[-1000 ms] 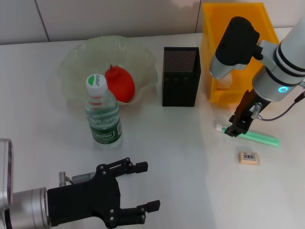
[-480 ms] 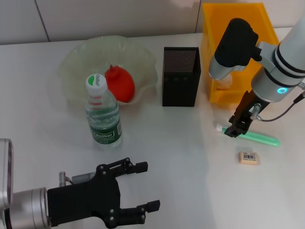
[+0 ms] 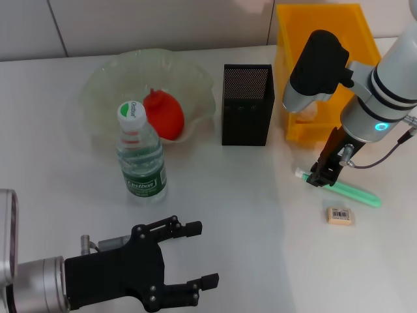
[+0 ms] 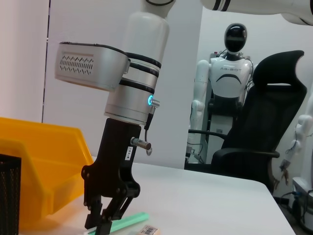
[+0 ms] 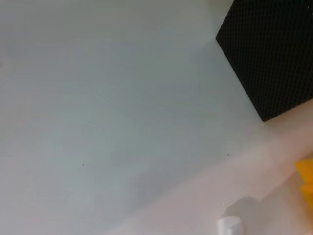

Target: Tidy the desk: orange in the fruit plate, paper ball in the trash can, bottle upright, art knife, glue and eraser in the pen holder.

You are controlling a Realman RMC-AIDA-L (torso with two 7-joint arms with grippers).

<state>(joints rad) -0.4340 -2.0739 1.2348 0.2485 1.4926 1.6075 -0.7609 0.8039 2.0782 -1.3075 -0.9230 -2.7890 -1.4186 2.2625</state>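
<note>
Closing on the green glue stick (image 3: 345,190), the right gripper (image 3: 317,177) has barely moved; its fingers look narrowed around the white-capped end. Left gripper (image 3: 195,261) waits, fingers wide.

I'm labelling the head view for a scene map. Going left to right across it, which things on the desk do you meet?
Water bottle → red fruit in the glass plate → black mesh pen holder → green glue stick under the right hand. The eraser and yellow bin overlap it, so I leave them out.
</note>
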